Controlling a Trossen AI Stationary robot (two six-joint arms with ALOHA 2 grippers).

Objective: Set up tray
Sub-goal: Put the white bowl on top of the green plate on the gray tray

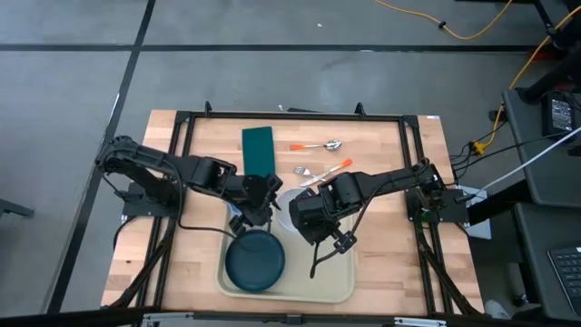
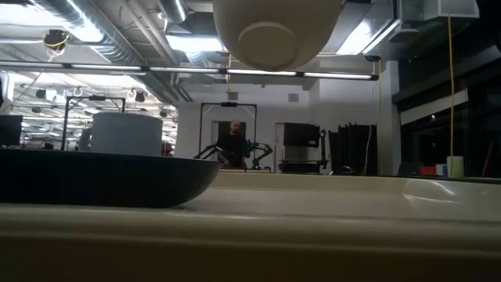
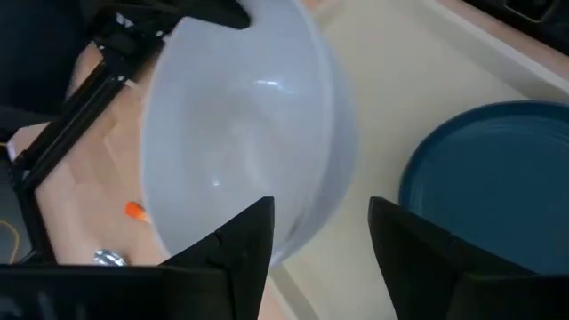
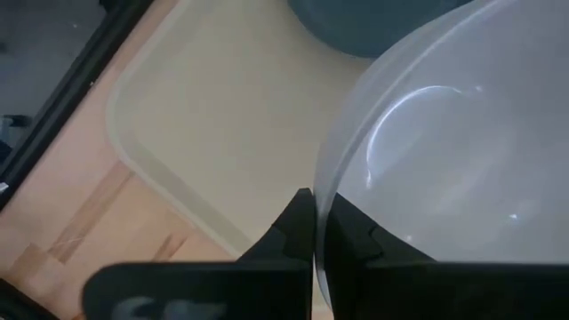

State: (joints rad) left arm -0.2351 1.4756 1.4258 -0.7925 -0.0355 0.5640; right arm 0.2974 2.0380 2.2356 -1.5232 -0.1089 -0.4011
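Closest to the table-level camera runs the pale front rim of the tray (image 2: 250, 235), which in the overhead view lies at about 6 o'clock on the wooden table (image 1: 427, 263), its long side toward the front edge. A dark blue plate (image 1: 255, 261) already sits in the tray's 9 o'clock half, leaving the 3 o'clock half bare. Above the tray's back rim hangs a white bowl (image 4: 444, 169), lifted clear of the surface; the low view shows its underside floating overhead. The right gripper (image 4: 317, 233) is clenched on the bowl's rim, fingers pinching the thin wall between them. The left gripper (image 3: 320, 233) hovers just beside the same bowl with its fingers spread apart and nothing between them, so it looks released from the bowl, or not yet gripping it. Off toward 12 o'clock on the table lie a dark green napkin (image 1: 258, 149), a fork, and a spoon (image 1: 317, 145) and a knife with orange handles, all well outside the tray. My reading is that the step in hand is carrying the bowl into the tray. The next move calls for the right arm to hand the bowl over to the left gripper in the air, then let go, while the left gripper closes on the bowl's rim.
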